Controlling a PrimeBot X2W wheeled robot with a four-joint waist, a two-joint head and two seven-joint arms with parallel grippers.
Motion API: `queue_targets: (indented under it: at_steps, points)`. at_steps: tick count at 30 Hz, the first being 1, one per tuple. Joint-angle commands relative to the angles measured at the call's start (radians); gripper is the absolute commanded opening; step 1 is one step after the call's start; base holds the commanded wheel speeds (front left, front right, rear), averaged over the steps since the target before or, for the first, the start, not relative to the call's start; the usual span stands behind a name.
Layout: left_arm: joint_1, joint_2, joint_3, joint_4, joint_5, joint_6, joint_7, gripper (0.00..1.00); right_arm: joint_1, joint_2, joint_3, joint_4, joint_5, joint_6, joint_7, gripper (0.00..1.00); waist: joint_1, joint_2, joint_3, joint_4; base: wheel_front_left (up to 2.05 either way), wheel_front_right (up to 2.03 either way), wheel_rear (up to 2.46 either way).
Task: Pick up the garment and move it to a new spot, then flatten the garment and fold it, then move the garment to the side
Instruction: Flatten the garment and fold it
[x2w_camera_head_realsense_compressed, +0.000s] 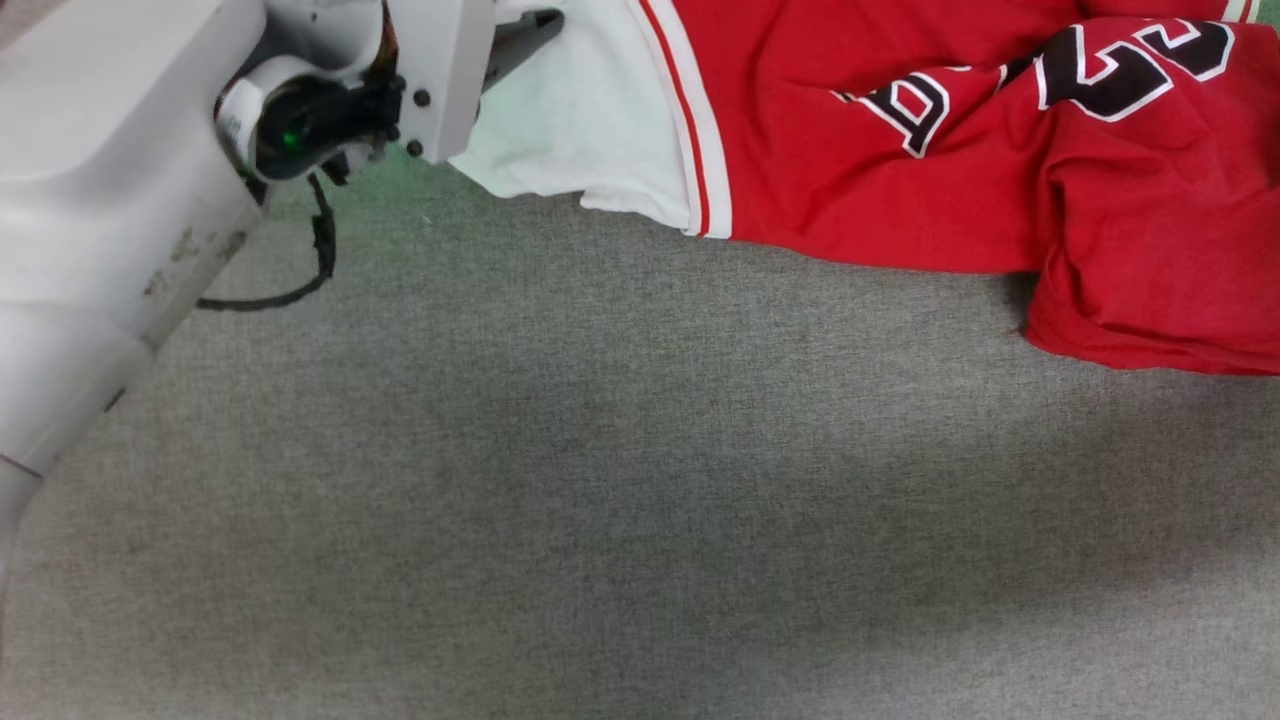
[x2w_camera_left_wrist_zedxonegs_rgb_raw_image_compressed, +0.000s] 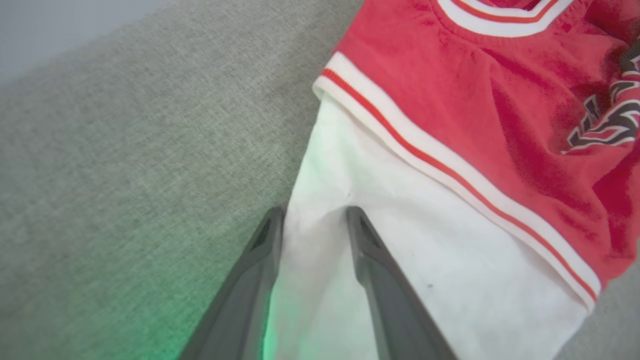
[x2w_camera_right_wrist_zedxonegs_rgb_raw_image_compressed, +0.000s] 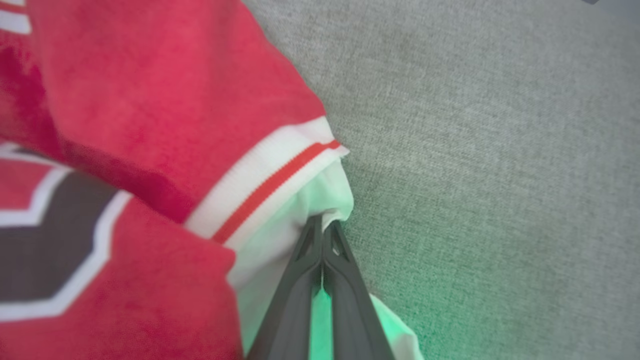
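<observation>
The garment (x2w_camera_head_realsense_compressed: 880, 180) is a red jersey with black-and-white lettering, lying rumpled along the far side of the grey surface. Its white sleeve (x2w_camera_head_realsense_compressed: 580, 120) points toward my left arm. My left gripper (x2w_camera_left_wrist_zedxonegs_rgb_raw_image_compressed: 314, 215) stands open, its two dark fingers (x2w_camera_left_wrist_zedxonegs_rgb_raw_image_compressed: 380, 280) straddling a fold of that white sleeve (x2w_camera_left_wrist_zedxonegs_rgb_raw_image_compressed: 410, 240) without pinching it. One dark finger (x2w_camera_head_realsense_compressed: 525, 40) of it shows in the head view, beside the sleeve. My right gripper (x2w_camera_right_wrist_zedxonegs_rgb_raw_image_compressed: 322, 222) is shut on the edge of the other white sleeve end (x2w_camera_right_wrist_zedxonegs_rgb_raw_image_compressed: 320, 195), just below the red-striped cuff (x2w_camera_right_wrist_zedxonegs_rgb_raw_image_compressed: 265, 185).
A grey woven cloth (x2w_camera_head_realsense_compressed: 600, 480) covers the work surface. My pale left forearm (x2w_camera_head_realsense_compressed: 100, 200) fills the upper left, with a black cable (x2w_camera_head_realsense_compressed: 300, 280) looping below the wrist. In the left wrist view the surface's edge (x2w_camera_left_wrist_zedxonegs_rgb_raw_image_compressed: 75, 55) runs across the upper left.
</observation>
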Motion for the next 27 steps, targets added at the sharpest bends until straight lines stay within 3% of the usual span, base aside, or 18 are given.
queue_targets:
  at_steps: [1, 7, 16, 23, 27]
  points:
    - [0.043, -0.006, -0.026, -0.014, -0.035, 0.0, 0.023, 0.0, 0.045, 0.011, 0.052, 0.033, 0.007, -0.001, 0.005, 0.0, 0.0, 0.0, -0.003, 0.002, 0.0, 0.0, 0.0]
    - [0.005, 0.009, -0.021, 0.002, -0.038, 0.001, -0.069, 0.0, -0.017, -0.007, 0.068, 0.037, 0.012, -0.002, -0.109, 0.0, 0.0, 0.0, -0.008, 0.022, 0.0, 0.0, 0.0]
    - [-0.061, 0.001, 0.007, 0.138, -0.037, 0.001, -0.363, 0.0, -0.179, 0.019, 0.036, 0.165, -0.067, -0.001, -0.292, 0.0, 0.0, 0.0, -0.065, 0.046, 0.0, 0.0, 0.0]
    - [-0.214, -0.047, 0.091, 0.357, -0.009, 0.001, -0.671, 0.0, -0.432, 0.155, -0.095, 0.457, -0.242, -0.001, -0.513, 0.0, 0.0, 0.0, -0.121, 0.046, 0.0, 0.0, 0.0]
    - [-0.331, -0.076, 0.174, 0.452, -0.021, 0.001, -0.75, 0.0, -0.574, 0.237, -0.183, 0.621, -0.314, -0.002, -0.653, 0.0, 0.0, 0.0, -0.158, 0.051, 0.0, 0.0, 0.0]
